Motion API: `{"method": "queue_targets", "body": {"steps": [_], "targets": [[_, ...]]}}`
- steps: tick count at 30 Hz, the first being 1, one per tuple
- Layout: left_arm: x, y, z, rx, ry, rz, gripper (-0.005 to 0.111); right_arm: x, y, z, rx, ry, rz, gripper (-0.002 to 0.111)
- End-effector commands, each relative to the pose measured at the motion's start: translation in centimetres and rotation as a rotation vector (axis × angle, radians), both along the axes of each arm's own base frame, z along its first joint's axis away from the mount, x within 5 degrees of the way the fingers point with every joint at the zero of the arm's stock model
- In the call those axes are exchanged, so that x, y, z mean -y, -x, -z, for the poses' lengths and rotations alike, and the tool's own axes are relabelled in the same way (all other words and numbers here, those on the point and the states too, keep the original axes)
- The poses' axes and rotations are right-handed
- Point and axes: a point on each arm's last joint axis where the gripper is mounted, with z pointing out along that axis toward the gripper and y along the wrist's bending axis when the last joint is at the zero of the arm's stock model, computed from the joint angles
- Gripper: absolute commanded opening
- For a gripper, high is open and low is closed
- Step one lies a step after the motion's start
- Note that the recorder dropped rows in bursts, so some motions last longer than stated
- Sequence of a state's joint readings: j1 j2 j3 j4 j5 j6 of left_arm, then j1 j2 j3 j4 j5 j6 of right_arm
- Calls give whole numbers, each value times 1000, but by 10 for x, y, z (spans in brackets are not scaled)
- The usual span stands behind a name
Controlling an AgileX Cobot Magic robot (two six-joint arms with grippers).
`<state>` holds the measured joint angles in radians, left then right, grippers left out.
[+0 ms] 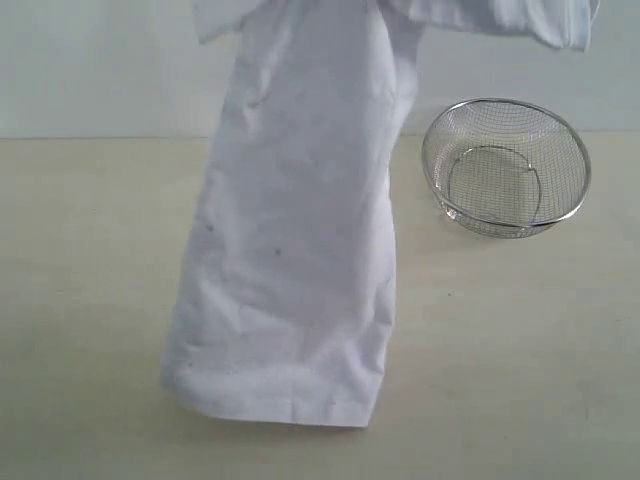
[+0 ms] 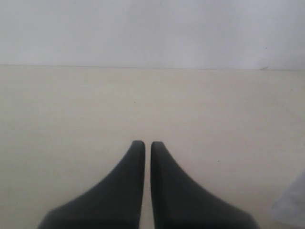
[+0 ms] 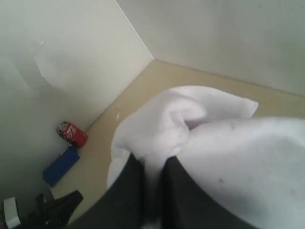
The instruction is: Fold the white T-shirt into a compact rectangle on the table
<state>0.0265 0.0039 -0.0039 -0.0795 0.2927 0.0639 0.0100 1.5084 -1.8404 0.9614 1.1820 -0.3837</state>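
I'm dangling the white T-shirt [image 1: 290, 250] mid-frame, right gripper [image 3: 153, 164] clenching it, left gripper [image 2: 147, 144] clenched empty; next I'm needing to spread it flat on the table [image 1: 80, 300].

Soft even light, faint shadow beneath white T-shirt [image 1: 290, 250]

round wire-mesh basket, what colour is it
The round wire-mesh basket is shiny silver, clearest in the exterior view.
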Motion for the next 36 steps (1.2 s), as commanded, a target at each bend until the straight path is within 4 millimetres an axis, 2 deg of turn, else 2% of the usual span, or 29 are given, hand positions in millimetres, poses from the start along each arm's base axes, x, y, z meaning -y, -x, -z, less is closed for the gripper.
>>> {"method": "queue_targets", "body": {"steps": [1,6,10,28,29,33,36], "targets": [[0,0,1,0,-7,6,5,-1,-6,33,-83,23,-21,0],[0,0,1,0,-7,6,5,-4,-10,65,-144,9,-79,0],[0,0,1,0,-7,6,5,-4,-11,79,-146,34,-106,0],[0,0,1,0,-35,12,5,-4,-10,82,-129,61,-127,0],[0,0,1,6,-73,13,5,-4,-10,82,-129,61,-127,0],[-5,-1,-8,90,-468,24,5,-4,-10,83,-130,71,-125,0],[-3,-2,-22,237,-503,14,5,-3,-10,83,-130,75,-124,0]]}}
